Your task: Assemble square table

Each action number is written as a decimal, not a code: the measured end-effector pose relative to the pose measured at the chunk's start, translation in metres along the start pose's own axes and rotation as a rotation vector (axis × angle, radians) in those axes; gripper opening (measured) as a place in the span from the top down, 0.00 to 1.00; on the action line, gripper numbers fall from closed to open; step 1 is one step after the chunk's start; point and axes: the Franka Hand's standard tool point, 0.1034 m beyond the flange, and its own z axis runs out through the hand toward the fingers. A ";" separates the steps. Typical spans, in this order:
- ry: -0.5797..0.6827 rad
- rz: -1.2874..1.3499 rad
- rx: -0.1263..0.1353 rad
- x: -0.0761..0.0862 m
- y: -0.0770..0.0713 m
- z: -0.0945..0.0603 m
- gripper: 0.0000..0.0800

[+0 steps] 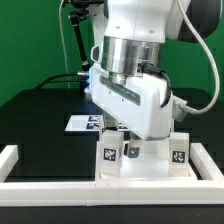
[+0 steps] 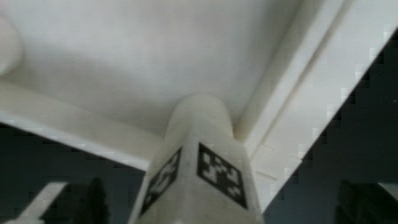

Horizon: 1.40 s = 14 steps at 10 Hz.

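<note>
The square table's white slab [image 1: 150, 171] lies near the front wall with its recessed face [image 2: 143, 60] up. Three white tagged legs stand on it. One leg [image 1: 108, 157] is toward the exterior view's left and another [image 1: 178, 150] toward its right. A third leg [image 1: 131, 152] [image 2: 201, 160] stands upright in a corner of the slab. My gripper [image 1: 127, 146] [image 2: 214, 208] hangs over the exterior view's front-left leg and is open. Its dark fingers [image 2: 43, 203] stand on either side of the leg, with a gap on each side.
The marker board [image 1: 84, 123] lies on the black table behind the slab. A low white border wall [image 1: 60, 190] runs along the front and the exterior view's left. A green backdrop and a black cable [image 1: 70, 40] are behind the arm.
</note>
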 end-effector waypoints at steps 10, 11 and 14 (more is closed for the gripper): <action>-0.019 -0.664 0.134 -0.004 -0.010 -0.003 0.19; -0.020 -0.652 0.133 -0.004 -0.009 -0.002 0.35; -0.036 -0.433 0.123 -0.003 -0.007 0.000 0.63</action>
